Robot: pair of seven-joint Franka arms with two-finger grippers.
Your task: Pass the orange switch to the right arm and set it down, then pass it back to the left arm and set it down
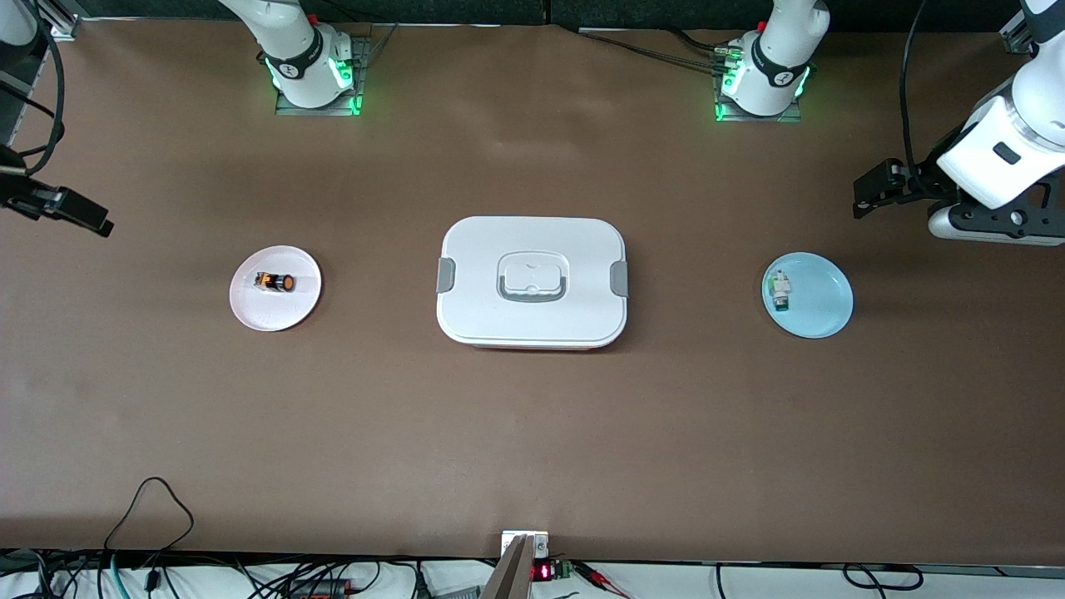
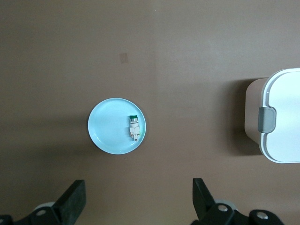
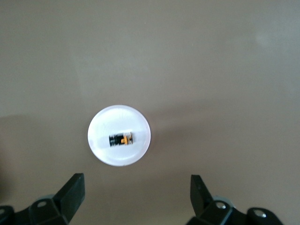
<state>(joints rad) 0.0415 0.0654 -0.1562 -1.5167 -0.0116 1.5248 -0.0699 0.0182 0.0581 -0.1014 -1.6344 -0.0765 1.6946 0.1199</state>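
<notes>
brown table (image 1: pixel 532 433) – orange switch (image 1: pixel 275 282) on white plate (image 1: pixel 250 312), box (image 1: pixel 532 281) mid-table; left gripper (image 2: pixel 138 199), right gripper (image 3: pixel 136 197) hover wide open, empty.

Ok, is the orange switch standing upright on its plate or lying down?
Lying on its side. The orange switch rests lengthwise on the white plate, its orange end turned toward the box.

Both arms are glossy white with black bands; their bases (image 1: pixel 314 71) glow green on square metal plates. Black cables trail from them. The left gripper (image 1: pixel 869 195) is black.
</notes>
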